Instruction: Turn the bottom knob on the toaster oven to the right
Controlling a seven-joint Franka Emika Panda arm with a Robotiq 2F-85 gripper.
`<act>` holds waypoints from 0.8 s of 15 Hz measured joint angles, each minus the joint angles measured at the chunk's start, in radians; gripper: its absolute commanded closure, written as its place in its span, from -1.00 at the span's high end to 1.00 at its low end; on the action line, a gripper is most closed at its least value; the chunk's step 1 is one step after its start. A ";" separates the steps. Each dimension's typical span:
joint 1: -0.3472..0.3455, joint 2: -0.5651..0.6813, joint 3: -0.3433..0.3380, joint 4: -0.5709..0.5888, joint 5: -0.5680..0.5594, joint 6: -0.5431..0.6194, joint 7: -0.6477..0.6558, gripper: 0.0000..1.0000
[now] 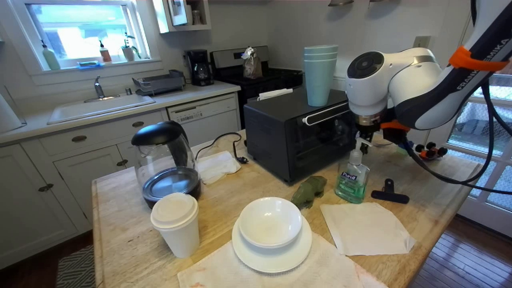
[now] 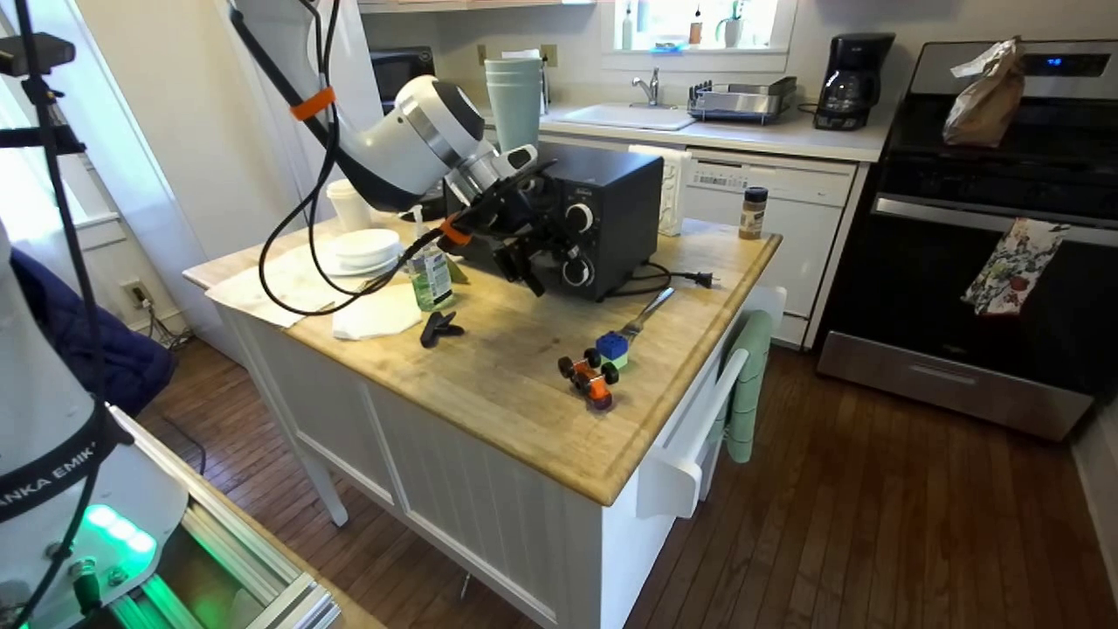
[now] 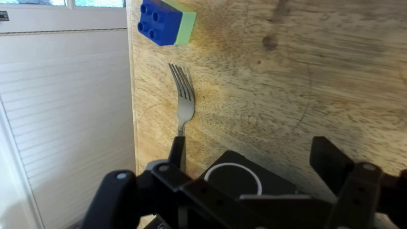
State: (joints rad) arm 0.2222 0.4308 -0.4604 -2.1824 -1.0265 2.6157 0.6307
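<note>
The black toaster oven [image 1: 266,138] stands on the wooden table; it also shows in an exterior view [image 2: 631,223]. There its front bears a top knob [image 2: 579,217] and a bottom knob [image 2: 577,273], both with light rings. My gripper [image 2: 548,266] is in front of the oven near the bottom knob, fingers pointing down; contact cannot be told. In the wrist view my gripper [image 3: 249,141] is open, its fingers wide apart with nothing between the tips. A white knob ring [image 3: 233,164] shows below and between them, partly hidden by the gripper. The gripper [image 1: 364,142] is partly hidden behind the sanitizer bottle.
Stacked cups [image 1: 320,76] stand on the oven. A sanitizer bottle [image 1: 353,178], black clip [image 1: 390,194] and green frog figure [image 1: 309,192] are near its front. A fork [image 3: 186,108], blue block [image 3: 160,22] and toy car [image 2: 590,380] lie on the table. A power cord [image 2: 655,284] runs beside the oven.
</note>
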 measured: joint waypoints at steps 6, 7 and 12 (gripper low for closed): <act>-0.104 -0.006 0.099 0.019 -0.184 0.000 0.100 0.43; -0.121 -0.007 0.115 0.020 -0.201 0.000 0.110 0.36; -0.179 -0.012 0.172 0.022 -0.276 0.013 0.152 0.43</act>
State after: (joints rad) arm 0.0437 0.4191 -0.2886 -2.1605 -1.3029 2.6284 0.7825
